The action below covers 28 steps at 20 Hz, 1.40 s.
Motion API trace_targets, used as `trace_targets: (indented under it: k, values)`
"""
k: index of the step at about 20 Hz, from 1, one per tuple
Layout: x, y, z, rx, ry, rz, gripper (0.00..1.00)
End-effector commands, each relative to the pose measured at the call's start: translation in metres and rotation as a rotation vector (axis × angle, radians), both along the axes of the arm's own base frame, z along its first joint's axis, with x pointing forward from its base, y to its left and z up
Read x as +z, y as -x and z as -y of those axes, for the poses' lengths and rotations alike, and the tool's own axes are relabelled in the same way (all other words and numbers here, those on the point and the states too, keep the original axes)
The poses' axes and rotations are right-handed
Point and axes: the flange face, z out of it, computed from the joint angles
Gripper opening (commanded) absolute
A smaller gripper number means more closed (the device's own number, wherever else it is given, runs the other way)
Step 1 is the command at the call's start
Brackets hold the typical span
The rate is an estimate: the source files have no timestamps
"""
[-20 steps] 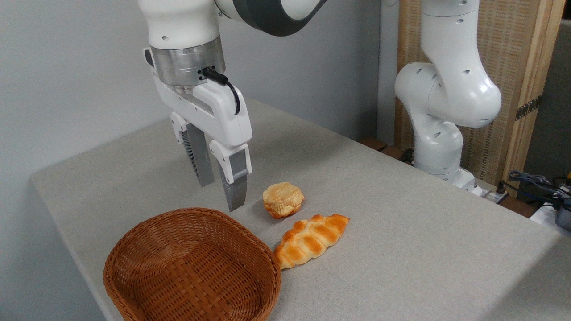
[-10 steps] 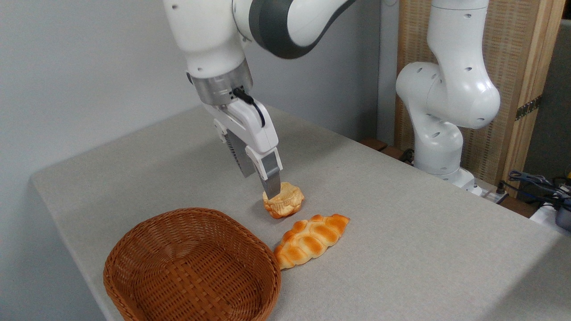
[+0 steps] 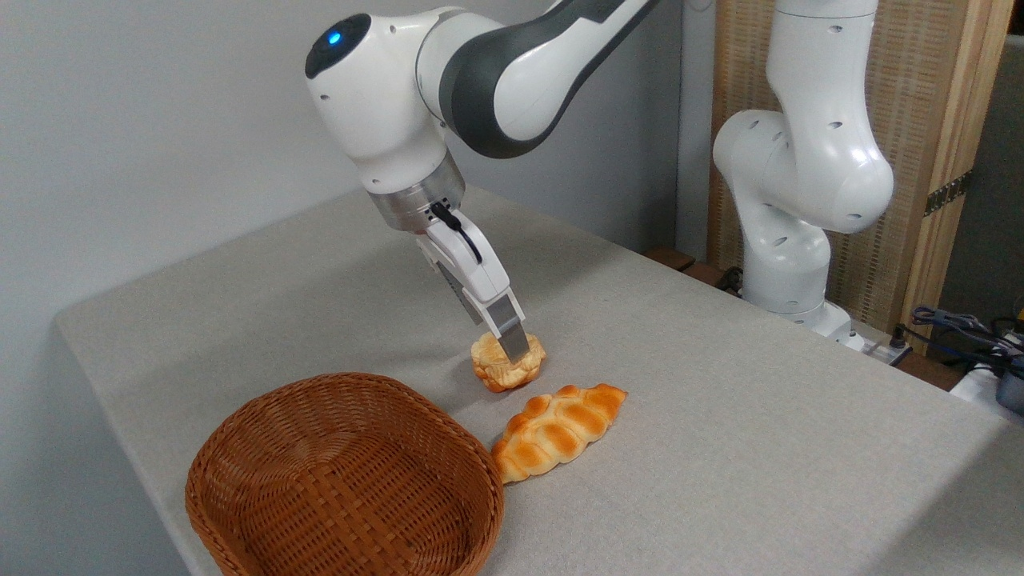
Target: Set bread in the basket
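Camera view, starting on the left: the basket (image 3: 344,480) sits at the near-left corner of the table (image 3: 720,448), reddish-brown wicker, wide and shallow, nothing in it. Its right rim is just beside the tip of the braided loaf (image 3: 558,432), close enough that I can't say whether they actually touch.

Moving right, the arm (image 3: 480,72) reaches in from the top with a blue light on the joint housing, angled down and to the right. The gripper (image 3: 512,346) is down at the bread (image 3: 507,364), the little round bun with the pale top and orange ridged sides. The near finger overlaps the top of the bun, but the gripper is spread, not clamped on it. The bun is on the table, up and to the right of the basket, well outside of it, and just behind the braided loaf with a small gap between the two.

Further right the robot's white base column (image 3: 800,208) stands at the far table edge, with a wood and rattan panel (image 3: 920,120) behind and some cables (image 3: 960,328) at the right edge.
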Motion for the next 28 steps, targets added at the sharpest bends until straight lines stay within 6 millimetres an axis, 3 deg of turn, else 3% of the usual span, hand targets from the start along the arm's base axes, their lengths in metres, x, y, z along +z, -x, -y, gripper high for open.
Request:
trace_targets:
  k: [1,6,8,12,15,16,24,28]
  values:
    - [-0.011,0.000,0.000,-0.021,-0.002,-0.006,1.00]
    - [-0.021,-0.006,-0.002,-0.038,-0.032,0.003,1.00]
    - [-0.030,-0.005,0.008,-0.064,-0.045,-0.011,1.00]
    - [-0.030,-0.006,0.010,-0.066,-0.045,-0.010,0.97]
    - [-0.029,-0.005,0.014,-0.076,-0.044,-0.006,0.53]
    - [-0.029,-0.005,0.014,-0.076,-0.044,-0.006,0.45]
    - [-0.026,-0.005,0.015,-0.076,-0.043,-0.005,0.46]
    - [-0.003,-0.010,0.018,-0.064,-0.025,0.036,0.46]
